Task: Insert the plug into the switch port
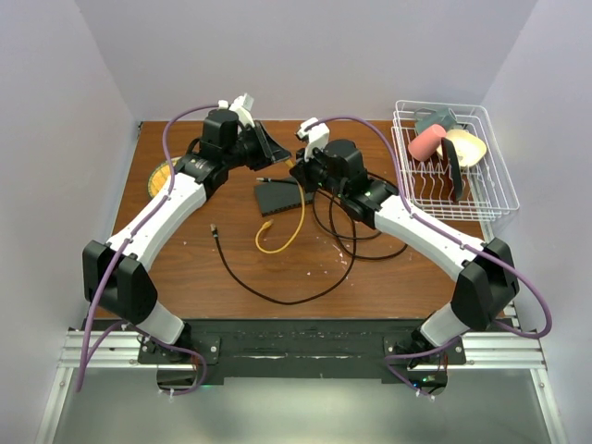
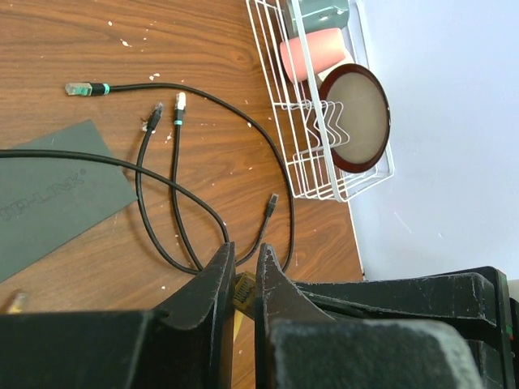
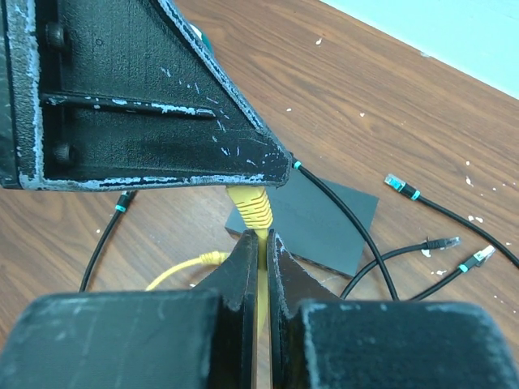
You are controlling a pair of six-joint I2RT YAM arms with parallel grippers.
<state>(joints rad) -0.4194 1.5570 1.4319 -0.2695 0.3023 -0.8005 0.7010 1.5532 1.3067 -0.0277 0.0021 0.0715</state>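
The plug hangs in the air above the worktop, gripped between the two arms. From the right wrist view, its yellow boot sticks out at 6 o'clock from under the tip of the left end effector. The plug's head is hidden inside that grip. The left fingers are clenched to a narrow slit with a sliver of yellow between them, so I judge they are grasping the plug itself. Just behind the boot, the right end effector is pinched almost closed on the yellow cable. The cable's slack loops down onto the worktop toward 7 o'clock.

The switch lies flat on the worktop below both end effectors. In the overhead view it is at about 6 o'clock from the left fingertips and about 7 o'clock from the right ones. The right arm looks the nearer, sitting just beside the box's 2 o'clock corner. The box's long axis runs roughly 9 to 3 in that view. In the right wrist view the plug's axis runs 12 to 6, with the box beyond it toward 2 o'clock.

A row of switch ports can be made out in the overhead view, so I can tell that the near long edge carries the row. The plug probably has to be turned to face that edge before it goes in.

Loose black cables lie around the box.
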